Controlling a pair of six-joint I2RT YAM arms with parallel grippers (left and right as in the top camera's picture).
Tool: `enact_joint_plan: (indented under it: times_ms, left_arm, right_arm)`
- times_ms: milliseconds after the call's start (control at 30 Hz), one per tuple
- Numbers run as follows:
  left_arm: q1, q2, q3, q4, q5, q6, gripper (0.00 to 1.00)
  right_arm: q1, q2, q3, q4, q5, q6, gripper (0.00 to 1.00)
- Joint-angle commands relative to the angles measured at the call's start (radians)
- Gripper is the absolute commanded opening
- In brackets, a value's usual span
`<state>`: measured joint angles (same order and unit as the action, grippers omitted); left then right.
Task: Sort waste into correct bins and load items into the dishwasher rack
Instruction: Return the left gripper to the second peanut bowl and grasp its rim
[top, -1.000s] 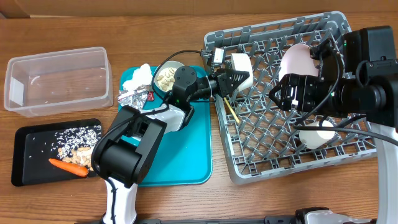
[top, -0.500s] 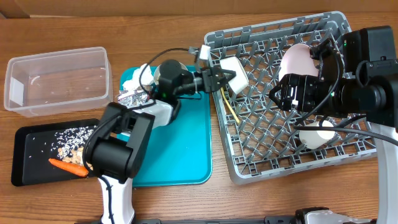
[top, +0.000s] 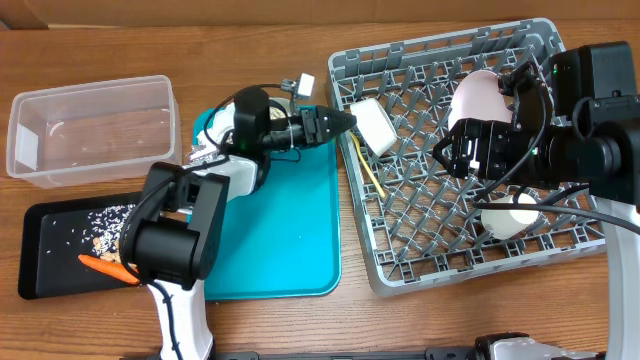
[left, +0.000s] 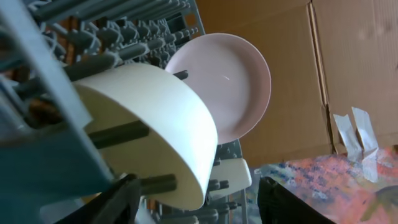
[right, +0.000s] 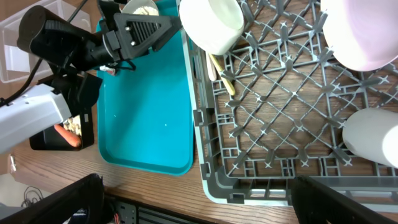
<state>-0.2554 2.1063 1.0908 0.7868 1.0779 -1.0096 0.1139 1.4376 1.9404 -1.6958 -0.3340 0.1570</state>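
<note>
A pale bowl (top: 372, 122) lies tilted on its side at the left end of the grey dishwasher rack (top: 560, 255). My left gripper (top: 341, 120) is just left of it, open, with nothing held. In the left wrist view the bowl (left: 155, 124) rests on rack pegs in front of the pink plate (left: 230, 81), and the gripper (left: 199, 206) stands wide. The plate (top: 478, 97) stands upright in the rack. A white cup (top: 512, 215) and a yellow spoon (top: 368, 172) also lie there. My right gripper (top: 462, 158) hangs open over the rack's middle, empty.
The teal tray (top: 290, 230) lies left of the rack, with the foil wrapper (top: 203, 156) and napkin (top: 218, 122) at its back corner, mostly behind my left arm. The clear tub (top: 90, 130) is at far left. The black tray (top: 45, 275) holds crumbs (top: 110, 228) and a carrot (top: 105, 268).
My left gripper has opened, let go of the pale bowl in the rack and drawn back to the left over the teal tray. The right arm has not moved.
</note>
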Motion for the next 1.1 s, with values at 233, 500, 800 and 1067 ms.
enact_joint_plan:
  times_ms: [233,500,800,1067]
  left_arm:
    - [0.123,-0.084,0.019,-0.047,0.128,0.038,1.00]
    - [0.146,-0.396,0.019,-0.890,-0.352,0.526,1.00]
    - [-0.034,-0.446,0.019,-1.079,-1.001,1.054,0.98]
    - [-0.037,-0.291,0.019,-0.902,-1.038,1.085,0.81]
  right_arm:
    - [0.004,0.001,0.004,0.002,-0.004,0.001,1.00]
    - [0.004,0.001,0.004,0.003,-0.004,0.001,1.00]
    - [0.004,0.001,0.004,0.003,-0.004,0.001,1.00]
    - [0.004,0.001,0.004,0.005,-0.004,0.001,1.00]
